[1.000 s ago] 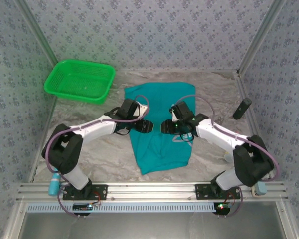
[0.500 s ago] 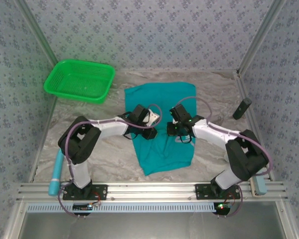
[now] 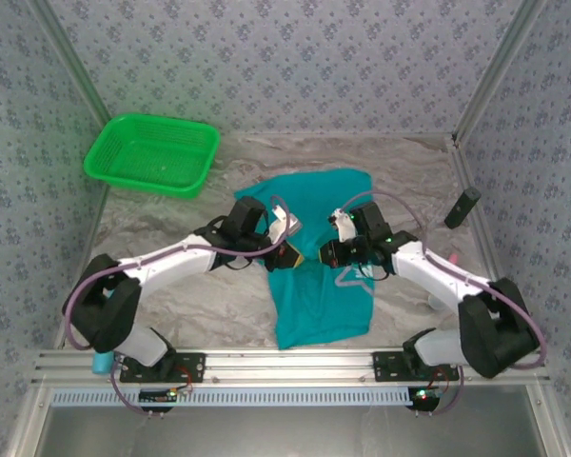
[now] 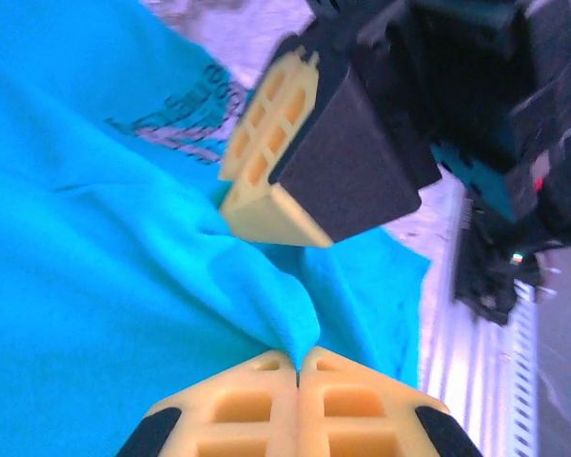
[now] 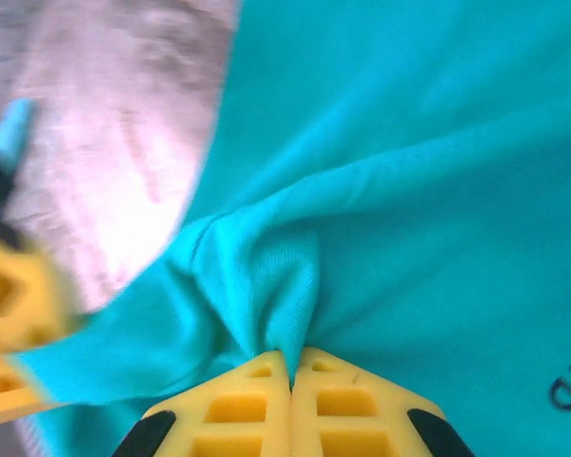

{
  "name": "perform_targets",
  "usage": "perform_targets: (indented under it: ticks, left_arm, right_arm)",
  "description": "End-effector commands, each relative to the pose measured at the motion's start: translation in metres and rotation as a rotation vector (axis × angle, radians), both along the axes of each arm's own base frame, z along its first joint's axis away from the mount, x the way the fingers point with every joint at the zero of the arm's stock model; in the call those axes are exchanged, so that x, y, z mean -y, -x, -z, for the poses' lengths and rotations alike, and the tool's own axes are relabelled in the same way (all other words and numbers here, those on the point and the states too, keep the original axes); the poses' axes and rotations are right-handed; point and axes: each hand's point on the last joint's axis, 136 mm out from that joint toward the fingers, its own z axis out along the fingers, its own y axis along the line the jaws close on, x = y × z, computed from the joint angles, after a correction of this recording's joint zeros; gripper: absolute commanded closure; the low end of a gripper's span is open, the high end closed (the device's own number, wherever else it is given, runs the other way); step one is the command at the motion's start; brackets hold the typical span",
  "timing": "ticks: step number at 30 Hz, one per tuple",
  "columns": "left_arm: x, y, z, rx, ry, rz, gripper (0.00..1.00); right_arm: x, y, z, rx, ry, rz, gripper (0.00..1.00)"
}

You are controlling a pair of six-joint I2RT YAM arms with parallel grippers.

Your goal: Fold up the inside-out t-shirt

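Centre of the surface: the inside-out t-shirt (image 3: 324, 307) lies on the marbled grey-white surface (image 3: 171, 305), stretched from 12 o'clock to 6 o'clock between the two arms.
Writing: dark grey lettering (image 4: 176, 114) shows on the cloth in the left wrist view, too blurred to read. In the right wrist view a few dark strokes (image 5: 566, 390) sit at the frame's 4 o'clock edge, cut off and unreadable.
Cloth: teal, soft and plain. It is drawn in narrow at its middle, wider toward 12 o'clock, and narrow toward 6 o'clock.
Folds: ridges fan out from two raised pinches at the shirt's middle, and the cloth between them is lifted into a small peak.
Left jaws: clenched, with the yellow fingertips (image 4: 238, 405) pressed together on a peak of teal cloth, at the 9 o'clock side of the shirt's middle.
Right jaws: clenched too, with the fingertips (image 5: 347, 400) closed on a gathered fold of the same cloth, at the 3 o'clock side.
Spacing: the two sets of jaws sit almost tip to tip above the shirt. In the left wrist view the other arm's yellow-and-black finger hangs just beyond the left pinch.
Basket: a bright green mesh basket (image 3: 152, 152) sits at 10 o'clock from the shirt, well apart, in the far left corner.
Black cylinder: a dark cylinder (image 3: 462, 208) stands tilted at 2 o'clock near the right post, apart from the shirt.
Walls: blue-grey patterned panels (image 3: 295, 67) close in the far side.
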Motion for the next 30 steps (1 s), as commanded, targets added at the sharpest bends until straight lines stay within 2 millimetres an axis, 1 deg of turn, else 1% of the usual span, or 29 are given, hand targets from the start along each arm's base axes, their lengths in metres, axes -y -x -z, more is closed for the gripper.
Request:
perform_targets:
  ticks: [1, 2, 3, 4, 5, 6, 8, 10, 11, 13, 14, 16, 20, 22, 24, 27, 30]
  left_arm:
    - [-0.004, 0.009, 0.009, -0.072, 0.004, 0.024, 1.00]
    - [-0.009, 0.000, 0.019, -0.082, -0.028, -0.021, 1.00]
    - [-0.014, -0.011, 0.030, -0.099, -0.056, -0.070, 1.00]
    - [-0.019, -0.021, 0.039, -0.116, -0.077, -0.112, 1.00]
    - [-0.025, -0.033, 0.053, -0.137, -0.105, -0.163, 1.00]
    - [-0.031, -0.045, 0.065, -0.158, -0.129, -0.214, 0.99]
    - [-0.040, -0.061, 0.088, -0.188, -0.169, -0.274, 0.97]
    - [-0.040, -0.068, 0.100, -0.206, -0.178, -0.283, 0.95]
    - [-0.038, -0.071, 0.103, -0.213, -0.175, -0.276, 0.94]
    - [-0.035, -0.075, 0.109, -0.222, -0.186, -0.277, 0.87]
    - [-0.035, -0.076, 0.113, -0.224, -0.197, -0.281, 0.86]
    - [-0.038, -0.080, 0.117, -0.211, -0.221, -0.291, 0.84]
    - [-0.040, -0.081, 0.114, -0.182, -0.246, -0.281, 0.82]
    - [-0.042, -0.081, 0.112, -0.172, -0.249, -0.280, 0.81]
    - [-0.042, -0.079, 0.110, -0.172, -0.246, -0.275, 0.81]
    - [-0.040, -0.079, 0.108, -0.179, -0.235, -0.278, 0.81]
    - [-0.039, -0.079, 0.108, -0.182, -0.223, -0.285, 0.81]
  right_arm:
    - [0.003, -0.005, -0.006, 0.051, 0.014, -0.022, 0.95]
    - [0.021, -0.019, 0.013, 0.034, 0.128, 0.083, 0.95]
    - [0.041, -0.033, 0.033, 0.000, 0.226, 0.179, 0.92]
    - [0.057, -0.040, 0.051, -0.053, 0.297, 0.251, 0.92]
    - [0.068, -0.046, 0.068, -0.112, 0.337, 0.294, 0.92]
    - [0.073, -0.050, 0.082, -0.148, 0.358, 0.314, 0.92]
    - [0.076, -0.054, 0.102, -0.176, 0.408, 0.340, 0.88]
    - [0.072, -0.057, 0.109, -0.158, 0.441, 0.331, 0.82]
    - [0.070, -0.058, 0.108, -0.146, 0.454, 0.332, 0.78]
    - [0.066, -0.059, 0.102, -0.109, 0.471, 0.321, 0.68]
    - [0.066, -0.058, 0.098, -0.087, 0.488, 0.314, 0.64]
    - [0.067, -0.057, 0.085, -0.035, 0.511, 0.301, 0.58]
    - [0.066, -0.047, 0.045, 0.051, 0.476, 0.291, 0.51]
    - [0.056, -0.037, 0.027, 0.065, 0.416, 0.255, 0.51]
    - [0.040, -0.027, 0.020, 0.035, 0.358, 0.205, 0.52]
    - [0.011, -0.015, 0.022, -0.072, 0.242, 0.173, 0.56]
    - [-0.015, -0.008, 0.031, -0.125, 0.182, 0.168, 0.58]
